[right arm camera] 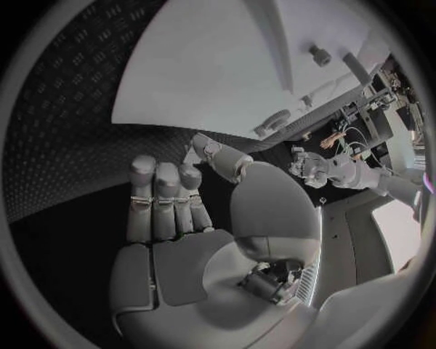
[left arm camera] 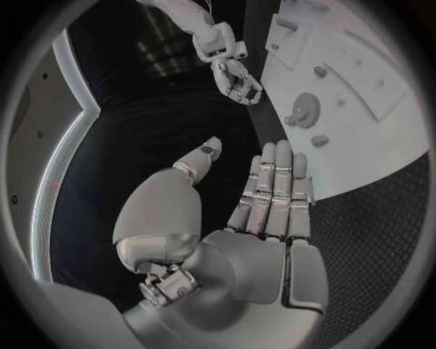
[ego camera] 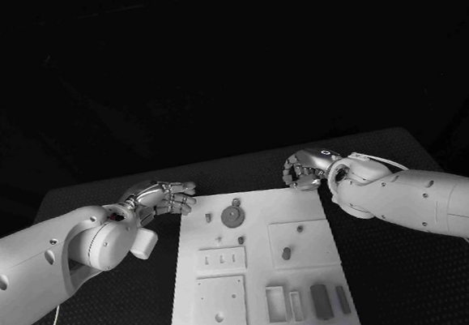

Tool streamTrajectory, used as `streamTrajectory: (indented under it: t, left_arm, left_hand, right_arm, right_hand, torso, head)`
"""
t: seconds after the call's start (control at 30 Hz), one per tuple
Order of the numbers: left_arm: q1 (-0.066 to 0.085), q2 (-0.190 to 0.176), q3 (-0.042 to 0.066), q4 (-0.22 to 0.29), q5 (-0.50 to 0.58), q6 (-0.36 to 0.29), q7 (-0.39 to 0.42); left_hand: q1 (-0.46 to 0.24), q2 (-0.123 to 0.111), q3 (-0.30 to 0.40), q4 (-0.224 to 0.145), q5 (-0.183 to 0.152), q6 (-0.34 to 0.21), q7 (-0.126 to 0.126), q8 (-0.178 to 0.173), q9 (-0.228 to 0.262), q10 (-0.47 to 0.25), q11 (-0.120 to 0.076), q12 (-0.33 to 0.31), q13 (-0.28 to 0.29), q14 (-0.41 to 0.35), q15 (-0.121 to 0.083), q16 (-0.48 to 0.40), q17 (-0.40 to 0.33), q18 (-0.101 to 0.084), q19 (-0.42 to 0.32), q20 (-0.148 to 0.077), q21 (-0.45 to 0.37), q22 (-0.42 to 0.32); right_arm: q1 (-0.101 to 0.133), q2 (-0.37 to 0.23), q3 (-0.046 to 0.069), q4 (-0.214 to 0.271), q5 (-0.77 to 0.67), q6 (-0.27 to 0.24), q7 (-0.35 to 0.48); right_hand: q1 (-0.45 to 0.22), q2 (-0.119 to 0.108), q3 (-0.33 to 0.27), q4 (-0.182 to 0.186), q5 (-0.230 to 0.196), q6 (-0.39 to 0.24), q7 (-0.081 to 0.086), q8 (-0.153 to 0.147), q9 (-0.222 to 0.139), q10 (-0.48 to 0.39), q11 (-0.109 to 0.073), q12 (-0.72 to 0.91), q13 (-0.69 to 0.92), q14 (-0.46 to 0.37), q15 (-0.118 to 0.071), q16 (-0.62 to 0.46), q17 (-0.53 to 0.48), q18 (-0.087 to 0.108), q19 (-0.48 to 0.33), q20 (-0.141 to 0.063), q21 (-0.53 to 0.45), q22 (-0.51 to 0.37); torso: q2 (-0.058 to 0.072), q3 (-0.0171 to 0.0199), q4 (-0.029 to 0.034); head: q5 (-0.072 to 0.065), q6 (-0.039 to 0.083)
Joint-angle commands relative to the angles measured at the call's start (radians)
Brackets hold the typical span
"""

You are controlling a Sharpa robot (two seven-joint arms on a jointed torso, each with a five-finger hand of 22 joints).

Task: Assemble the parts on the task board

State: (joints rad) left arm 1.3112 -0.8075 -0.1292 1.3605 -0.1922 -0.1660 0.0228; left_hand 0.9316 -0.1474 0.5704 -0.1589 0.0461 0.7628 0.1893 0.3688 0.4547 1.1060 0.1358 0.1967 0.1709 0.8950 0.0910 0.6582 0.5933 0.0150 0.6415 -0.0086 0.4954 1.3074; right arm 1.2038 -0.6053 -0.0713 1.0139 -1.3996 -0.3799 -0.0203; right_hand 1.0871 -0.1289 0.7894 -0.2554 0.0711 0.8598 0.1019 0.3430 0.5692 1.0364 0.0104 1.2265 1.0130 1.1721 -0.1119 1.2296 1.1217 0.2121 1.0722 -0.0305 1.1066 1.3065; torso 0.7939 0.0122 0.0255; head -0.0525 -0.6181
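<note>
The task board (ego camera: 262,273) is a long white plate in the middle of the black table (ego camera: 406,286). Its long side runs from six o'clock, close to the robot, up to twelve o'clock, far away. Near the six o'clock end lie some thin grey bars (ego camera: 321,298), and they point the same way as the board. A bit farther up sit flat square plates (ego camera: 299,243). Near the far end there is a round gear (ego camera: 233,216) with small pegs (ego camera: 209,216) beside it. The left hand (ego camera: 159,197) hangs by the board's far corner at about ten o'clock. Its fingers are nearly straight and close together, and it holds nothing. The right hand (ego camera: 310,168) is by the other far corner at about one o'clock. It holds nothing too, with its fingers loosely bent and close together. The left hand is clear of the board, but the right hand is down at table height. I think the parts are small and sit close together, so a big hand reaching for one could bump the next one. A push on the board's edge could also slide the whole board crooked.
</note>
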Motion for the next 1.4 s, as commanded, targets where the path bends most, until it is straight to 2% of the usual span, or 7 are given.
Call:
streamTrajectory:
  t: [0.03,0.37,0.87,0.97,1.1,1.17,1.4]
  left_arm:
    - [0.001,-0.001,0.001,0.004,-0.005,0.010,0.006]
    - [0.001,0.002,0.001,0.009,-0.005,0.015,0.003]
    - [0.001,0.011,-0.002,0.010,0.026,0.050,0.008]
    - [0.000,0.012,-0.004,0.010,0.027,0.079,0.027]
    - [-0.001,0.017,-0.008,0.013,0.035,0.101,0.027]
    - [-0.001,0.017,-0.025,0.020,0.059,0.113,0.018]
    - [-0.007,0.031,-0.041,0.023,0.113,0.139,-0.002]
  left_hand:
    - [-0.008,0.004,-0.005,-0.001,0.003,0.000,0.005,0.002,-0.001,-0.005,-0.004,0.003,0.001,0.002,-0.004,0.006,-0.002,-0.004,0.004,-0.003,-0.006,0.013]
    - [-0.009,0.002,-0.005,0.000,0.003,-0.001,0.005,0.002,-0.001,-0.005,-0.004,0.003,0.001,0.002,-0.004,0.006,-0.002,-0.004,0.004,-0.003,-0.006,0.013]
    - [-0.021,-0.009,-0.006,0.011,0.003,-0.005,0.007,0.000,-0.004,-0.006,-0.004,0.004,0.001,0.000,-0.003,0.005,-0.004,-0.005,0.003,-0.003,-0.009,0.013]
    - [-0.029,-0.023,-0.002,0.024,0.003,-0.006,0.005,0.001,-0.005,-0.005,-0.007,0.006,0.001,-0.001,-0.002,0.004,-0.005,-0.005,0.003,-0.002,-0.011,0.013]
    - [-0.058,-0.063,0.005,0.062,0.003,-0.017,-0.029,-0.002,-0.008,-0.004,-0.024,0.007,0.001,-0.007,0.000,0.001,-0.009,-0.007,-0.002,0.000,-0.015,0.013]
    - [-0.072,-0.091,0.019,0.092,0.003,-0.022,-0.022,-0.002,-0.010,-0.008,-0.022,0.006,0.000,-0.009,0.001,0.000,-0.010,-0.005,-0.002,0.000,-0.017,0.014]
    - [-0.103,-0.132,0.038,0.160,0.003,-0.021,0.008,0.005,-0.009,-0.006,-0.013,0.010,0.002,-0.018,0.006,-0.002,-0.012,-0.005,-0.008,0.005,-0.019,0.018]
  right_arm:
    - [0.002,-0.013,0.002,0.044,0.065,0.045,0.015]
    - [0.003,-0.047,0.005,0.156,0.193,0.073,0.070]
    - [0.000,-0.070,0.006,0.239,0.491,0.129,0.175]
    - [-0.003,-0.073,0.007,0.260,0.562,0.143,0.177]
    - [-0.007,-0.080,0.010,0.289,0.619,0.159,0.181]
    - [-0.010,-0.085,0.014,0.305,0.653,0.165,0.184]
    - [-0.017,-0.091,0.026,0.341,0.729,0.182,0.188]
  right_hand:
    - [-0.010,-0.002,0.004,0.002,0.007,0.201,-0.013,0.003,-0.001,-0.073,-0.027,0.003,-0.001,0.000,-0.006,0.004,0.001,0.050,0.004,-0.003,0.002,0.000]
    - [-0.014,0.002,0.001,-0.001,0.012,0.198,-0.012,0.003,-0.001,-0.074,-0.027,0.001,-0.001,-0.001,-0.007,0.003,0.001,0.050,0.004,-0.004,0.001,-0.001]
    - [-0.023,0.020,-0.015,-0.011,0.011,0.190,-0.010,0.001,-0.001,-0.080,-0.025,-0.003,0.000,-0.009,-0.004,0.000,0.002,0.050,-0.002,-0.004,-0.002,-0.001]
    - [-0.022,0.023,-0.018,-0.014,0.013,0.188,-0.009,0.001,-0.001,-0.082,-0.024,-0.003,0.001,-0.010,-0.004,-0.001,0.002,0.050,-0.004,-0.004,-0.003,-0.001]
    - [-0.025,0.029,-0.026,-0.018,0.017,0.186,-0.009,0.001,-0.001,-0.084,-0.023,-0.003,0.002,-0.011,-0.003,0.000,0.003,0.050,-0.007,-0.003,-0.003,0.000]
    - [-0.026,0.033,-0.031,-0.020,0.022,0.185,-0.008,0.002,0.000,-0.086,-0.023,-0.003,0.003,-0.012,-0.003,0.000,0.004,0.050,-0.008,-0.002,-0.003,0.001]
    - [-0.031,0.042,-0.047,-0.027,0.041,0.182,-0.008,0.003,0.001,-0.088,-0.022,-0.001,0.006,-0.014,-0.003,0.000,0.006,0.050,-0.010,-0.001,-0.002,0.002]
  torso:
    - [0.000,-0.0010,-0.0006]
    - [0.000,-0.0010,0.0001]
    - [-0.002,-0.0008,0.0017]
    - [-0.003,-0.0014,0.0013]
    - [-0.004,-0.0001,-0.0003]
    - [-0.005,0.0005,-0.0010]
    - [-0.013,0.0005,-0.0027]
  head:
    - [-0.001,0.000]
    - [-0.002,0.000]
    - [0.009,0.002]
    - [0.009,0.006]
    - [0.013,0.007]
    - [0.016,0.009]
    - [0.028,0.012]
